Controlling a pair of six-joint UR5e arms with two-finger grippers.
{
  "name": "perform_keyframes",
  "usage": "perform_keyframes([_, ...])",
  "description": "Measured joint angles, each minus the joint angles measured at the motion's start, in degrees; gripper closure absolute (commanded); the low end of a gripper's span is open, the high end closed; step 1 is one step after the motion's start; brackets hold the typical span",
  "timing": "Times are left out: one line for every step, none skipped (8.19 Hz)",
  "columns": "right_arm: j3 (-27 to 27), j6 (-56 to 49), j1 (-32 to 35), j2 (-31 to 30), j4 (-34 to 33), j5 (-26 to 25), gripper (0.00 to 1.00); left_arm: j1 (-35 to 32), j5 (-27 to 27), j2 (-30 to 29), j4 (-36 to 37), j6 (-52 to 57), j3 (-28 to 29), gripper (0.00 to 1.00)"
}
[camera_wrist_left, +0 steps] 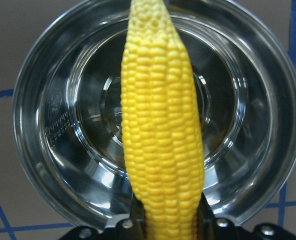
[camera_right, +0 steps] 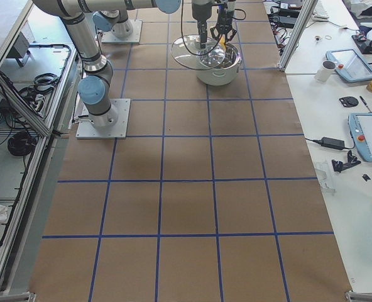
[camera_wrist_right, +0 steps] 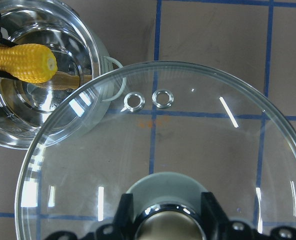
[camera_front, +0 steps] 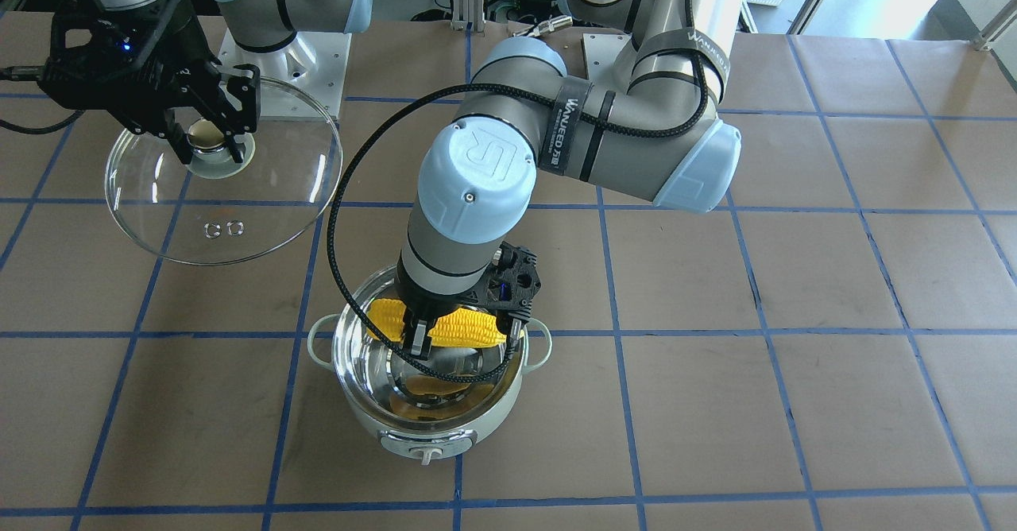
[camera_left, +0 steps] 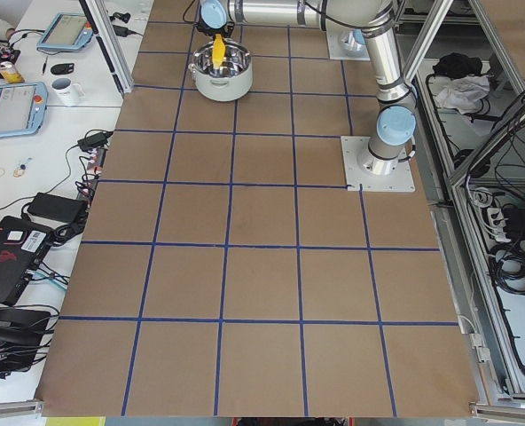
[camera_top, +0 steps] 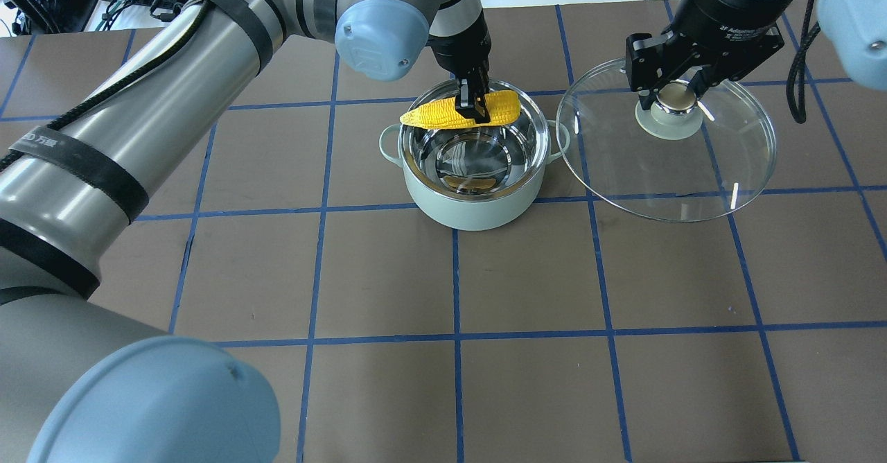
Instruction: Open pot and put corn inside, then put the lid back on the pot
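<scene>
The mint-green pot [camera_top: 478, 203] stands open on the table, its steel inside empty [camera_wrist_left: 63, 125]. My left gripper [camera_top: 472, 108] is shut on the yellow corn [camera_top: 443, 114] and holds it level over the pot's far rim. The corn also shows in the front view [camera_front: 469, 328] and fills the left wrist view [camera_wrist_left: 160, 130]. My right gripper [camera_top: 671, 99] is shut on the knob of the clear glass lid [camera_top: 727, 165] and holds it in the air to the right of the pot. In the right wrist view the lid [camera_wrist_right: 188, 150] overlaps the pot's rim [camera_wrist_right: 83, 50].
The table is brown with a blue tape grid [camera_top: 457, 331]. The left arm's black cable [camera_front: 338, 221] loops beside the pot. Desks with tablets and cups stand beyond the table's edge in the side views [camera_right: 362, 69].
</scene>
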Motion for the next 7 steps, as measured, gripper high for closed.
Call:
perform_keyframes([0.00, 0.00, 0.00, 0.00, -0.01, 0.00, 0.80, -0.15, -0.02, -1.24, 1.13, -1.62, -0.02, 1.00])
perform_keyframes([0.00, -0.05, 0.00, 0.00, -0.05, 0.00, 0.80, -0.29, -0.05, -2.19, 2.77, -3.16, -0.04, 1.00])
perform_keyframes([0.00, -0.14, 0.00, 0.00, -0.12, 0.00, 0.90, -0.38, -0.12, -2.91, 3.89, -4.28, -0.04, 1.00])
perform_keyframes([0.00, -0.23, 0.00, -0.01, -0.15, 0.00, 0.90, -0.47, -0.18, -3.29, 4.39, -4.78, -0.05, 1.00])
perform_keyframes([0.00, -0.27, 0.01, 0.00, -0.15, 0.00, 0.90, -0.76, -0.23, -3.46, 4.60, -5.02, -0.09, 1.00])
perform_keyframes([0.00, -0.29, 0.04, 0.00, -0.24, 0.00, 0.90, -1.11, -0.20, -3.60, 4.80, -4.94, -0.11, 0.79])
perform_keyframes([0.00, -0.30, 0.04, 0.00, -0.29, -0.01, 0.91, -1.33, -0.12, -3.69, 5.34, -4.94, -0.17, 0.68])
